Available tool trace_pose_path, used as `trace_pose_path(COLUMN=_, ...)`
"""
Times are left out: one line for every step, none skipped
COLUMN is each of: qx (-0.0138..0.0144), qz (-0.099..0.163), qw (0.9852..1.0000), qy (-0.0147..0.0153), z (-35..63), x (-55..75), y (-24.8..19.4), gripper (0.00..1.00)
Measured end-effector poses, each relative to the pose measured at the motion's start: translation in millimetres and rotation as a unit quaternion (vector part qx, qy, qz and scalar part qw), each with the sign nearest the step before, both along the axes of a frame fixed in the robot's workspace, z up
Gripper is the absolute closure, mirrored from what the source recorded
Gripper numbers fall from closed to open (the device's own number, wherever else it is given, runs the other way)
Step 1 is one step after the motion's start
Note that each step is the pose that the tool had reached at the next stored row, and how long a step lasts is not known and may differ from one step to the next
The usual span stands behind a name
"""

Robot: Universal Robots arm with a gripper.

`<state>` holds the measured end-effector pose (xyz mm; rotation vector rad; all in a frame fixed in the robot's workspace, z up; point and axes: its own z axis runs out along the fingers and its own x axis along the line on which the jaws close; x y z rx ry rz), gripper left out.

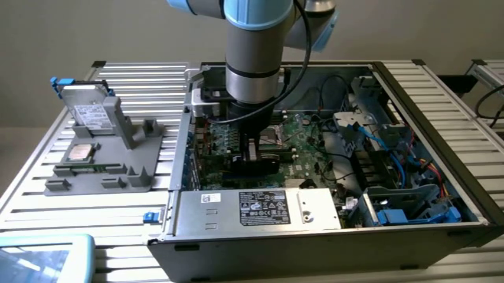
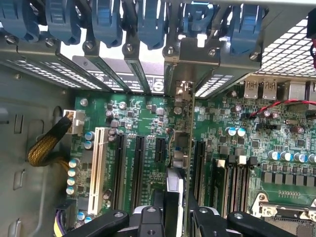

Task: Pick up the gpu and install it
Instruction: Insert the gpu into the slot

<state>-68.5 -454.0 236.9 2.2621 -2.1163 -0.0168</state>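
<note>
One robot arm reaches straight down into one open computer case standing on the slatted bench, its gripper low over the green motherboard. In the wrist view the gripper has its jaws clamped on the graphics card, which stands on edge directly between them and runs away from the wrist toward the row of slot brackets at the case's back wall. The card's long axis lies parallel to the black expansion slots on either side of it, and its lower edge appears to sit at or in a slot on the board; whether it is fully seated cannot be told from here. Its metal end plate meets the bracket row, where six blue clips can be counted. At least three black slots and one white slot flank the card. Outside the case, on the exterior view's left, one grey parts tray carries one silver drive standing upright and one square processor chip lying flat.
</note>
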Motion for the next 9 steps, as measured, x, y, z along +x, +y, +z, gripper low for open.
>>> trace_pose_path(qx=0.0000, qz=0.000, qw=1.0000, qy=0.0000, z=0.0, x=0.0, y=0.0, gripper=0.73)
trace_pose_path(qx=0.0000, qz=0.001, qw=1.0000, qy=0.0000, z=0.0, x=0.0, y=0.0, gripper=0.73)
trace_pose_path(qx=0.0000, qz=0.001, qw=1.0000, qy=0.0000, z=0.0, x=0.0, y=0.0, gripper=0.73)
trace_pose_path(qx=0.0000, qz=0.002, qw=1.0000, qy=-0.0001, z=0.0, x=-0.1, y=0.0, gripper=0.73)
trace_pose_path(qx=0.0000, qz=0.002, qw=1.0000, qy=0.0000, z=-0.1, x=-0.2, y=0.0, gripper=0.73)
trace_pose_path(qx=0.0000, qz=0.003, qw=1.0000, qy=-0.0001, z=-0.2, x=-0.3, y=0.0, gripper=0.73)
trace_pose_path(qx=0.0000, qz=0.004, qw=1.0000, qy=-0.0003, z=-0.2, x=-0.3, y=-0.1, gripper=0.73)
trace_pose_path(qx=-0.0001, qz=0.004, qw=1.0000, qy=-0.0003, z=-0.3, x=-0.4, y=-0.1, gripper=0.73)
trace_pose_path(qx=-0.0002, qz=0.005, qw=1.0000, qy=-0.0005, z=-0.3, x=-0.6, y=-0.1, gripper=0.73)
